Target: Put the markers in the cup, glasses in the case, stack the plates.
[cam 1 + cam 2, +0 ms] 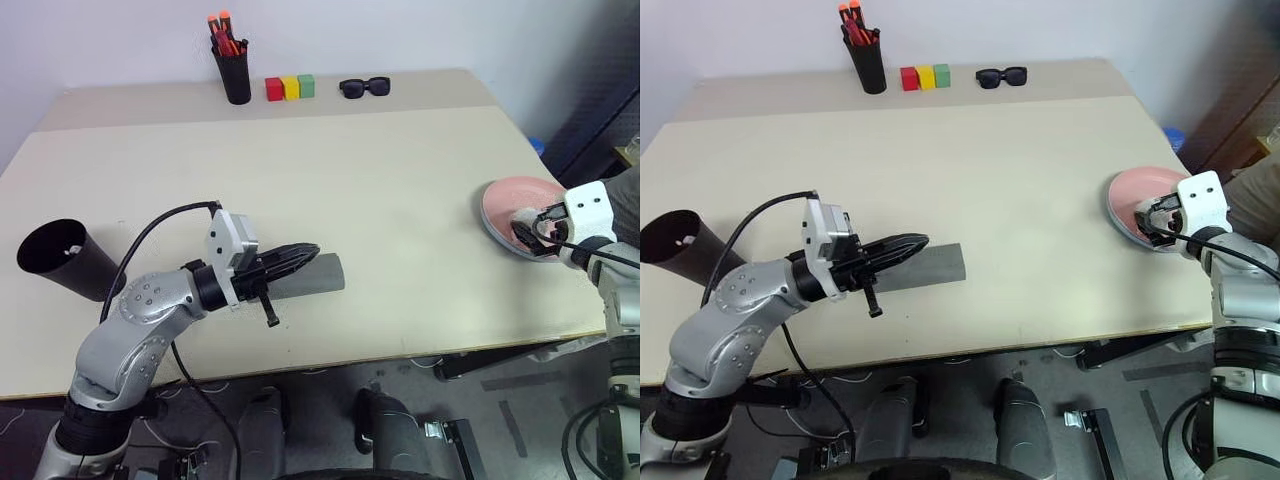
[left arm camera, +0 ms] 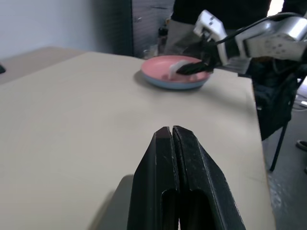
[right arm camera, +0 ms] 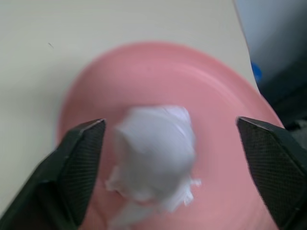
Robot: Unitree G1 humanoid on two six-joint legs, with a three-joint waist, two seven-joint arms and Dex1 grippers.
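The salmon pink plate (image 1: 510, 200) lies on the light blue plate (image 2: 175, 86) at the table's right edge. My right gripper (image 3: 170, 127) is open just over it, its fingers on either side of a crumpled white wad (image 3: 156, 153) lying in the pink plate. The grey case (image 1: 315, 278) lies closed near the table's front. My left gripper (image 1: 310, 252) is shut and empty, level just above the case. The black cup (image 1: 60, 258) stands at the far left with a small white bit showing inside. The markers and the glasses are at the back of the table.
At the back of the table stand a black pen holder (image 1: 235, 70) with orange-capped markers, three coloured blocks (image 1: 290, 88) and black sunglasses (image 1: 364, 87). The table's right edge (image 1: 560, 290) runs just beyond the plates. A person in dark clothes (image 2: 220, 9) is behind the right arm.
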